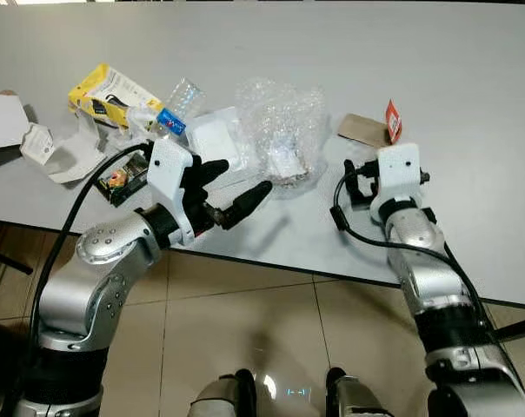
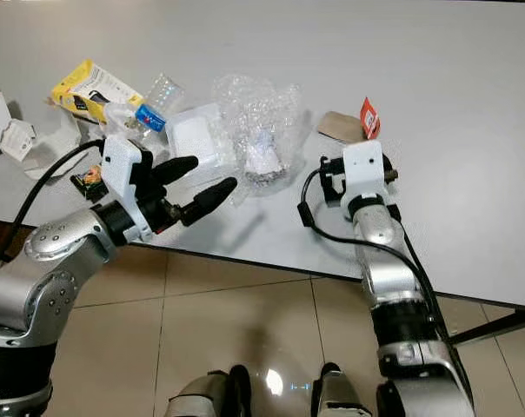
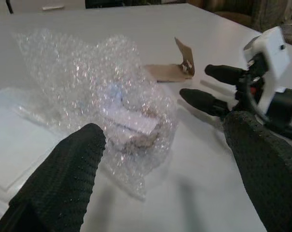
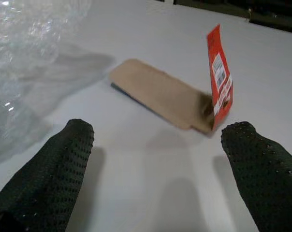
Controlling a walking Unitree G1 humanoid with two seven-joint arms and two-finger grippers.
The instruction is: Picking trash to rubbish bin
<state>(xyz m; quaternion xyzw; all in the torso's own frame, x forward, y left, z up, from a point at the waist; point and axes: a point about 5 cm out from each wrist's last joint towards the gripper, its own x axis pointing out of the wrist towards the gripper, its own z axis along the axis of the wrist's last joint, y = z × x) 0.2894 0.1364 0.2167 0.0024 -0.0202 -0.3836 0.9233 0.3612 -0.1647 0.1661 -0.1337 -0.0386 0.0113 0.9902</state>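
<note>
Crumpled bubble wrap (image 1: 284,139) lies mid-table with a white paper scrap inside it. My left gripper (image 1: 247,174) is open at the table's front edge, its fingers pointing at the wrap from just short of it, with nothing between them. A brown card piece (image 4: 158,92) with an upright red tag (image 4: 219,72) lies further right. My right gripper (image 4: 160,129) is open low over the table, a short way in front of that card and holding nothing. A flat white packet (image 1: 215,137) touches the wrap's left side.
At the table's left lie a yellow box (image 1: 110,94), a clear plastic bottle (image 1: 171,109), a snack wrapper (image 1: 123,178) and white card pieces (image 1: 36,143). The grey table (image 1: 436,69) stretches bare behind and to the right. Tiled floor lies below its front edge.
</note>
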